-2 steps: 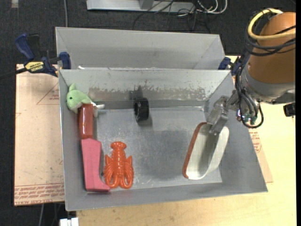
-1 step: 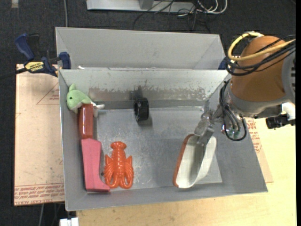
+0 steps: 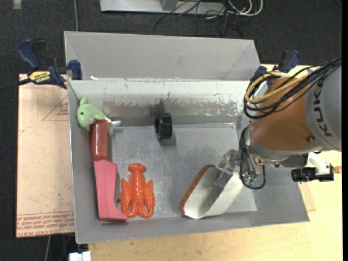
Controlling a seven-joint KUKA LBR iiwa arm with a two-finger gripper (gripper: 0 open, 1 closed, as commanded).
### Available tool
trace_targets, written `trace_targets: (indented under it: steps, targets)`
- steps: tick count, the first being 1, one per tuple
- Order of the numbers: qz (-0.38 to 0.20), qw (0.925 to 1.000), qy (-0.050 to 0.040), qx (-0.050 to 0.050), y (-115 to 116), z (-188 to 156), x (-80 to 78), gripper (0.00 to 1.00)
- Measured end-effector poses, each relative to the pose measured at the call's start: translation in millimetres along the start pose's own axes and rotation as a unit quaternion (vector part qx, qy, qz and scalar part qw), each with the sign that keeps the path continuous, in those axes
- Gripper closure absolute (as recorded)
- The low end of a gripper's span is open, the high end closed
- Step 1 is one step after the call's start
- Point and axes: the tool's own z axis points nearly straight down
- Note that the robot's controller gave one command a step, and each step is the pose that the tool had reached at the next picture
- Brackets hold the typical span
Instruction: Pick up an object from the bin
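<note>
My gripper (image 3: 224, 171) is low in the bin's front right part, right over the upper end of a white shoe-shaped thing with a reddish-brown rim (image 3: 202, 201). That thing lies slanted, hollow side up, and the gripper's grey metal tip reaches into or against its open top. An orange plastic lobster (image 3: 137, 193) lies to the left of it on the bin floor, well apart from the gripper.
A black ring-shaped piece (image 3: 163, 127) stands near the back wall in the middle. Along the left wall lie a green plush toy (image 3: 87, 113), a red cylinder (image 3: 100, 141) and a pink block (image 3: 107, 193). The arm's orange cover and cables hang over the right rim.
</note>
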Motion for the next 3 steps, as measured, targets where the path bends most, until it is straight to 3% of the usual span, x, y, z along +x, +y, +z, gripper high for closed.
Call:
trace_targets:
  steps: [1, 2, 3]
  targets:
    - [-0.096, 0.9954, 0.0011, 0.001, 30.3, 30.0, -27.7, 1.00]
    - [-0.123, 0.9922, -0.0162, -0.006, 31.9, 29.7, 4.3, 1.00]
    - [-0.165, 0.9853, -0.0385, -0.016, 75.6, 80.7, 5.0, 1.00]
